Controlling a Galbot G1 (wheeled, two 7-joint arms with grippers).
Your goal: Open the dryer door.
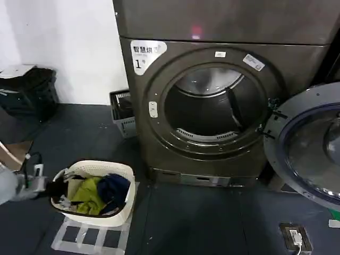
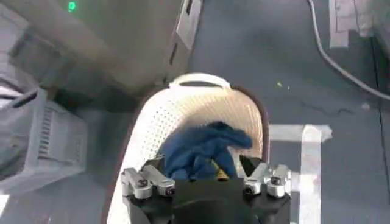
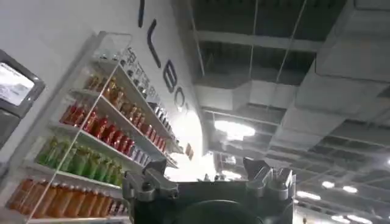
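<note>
While the dryer door [image 1: 311,146] stands swung wide open on its hinges at the right of the bronze-grey dryer [image 1: 212,106], the drum opening [image 1: 215,109] shows bare and dark. Low at the left, the left gripper [image 2: 206,178] hangs over the white laundry basket [image 1: 93,194] of clothes, jaws spread apart and holding nothing. In its own wrist view, the right gripper [image 3: 209,178] points up toward a ceiling and shelves of bottles [image 3: 91,140], jaws apart and empty.
</note>
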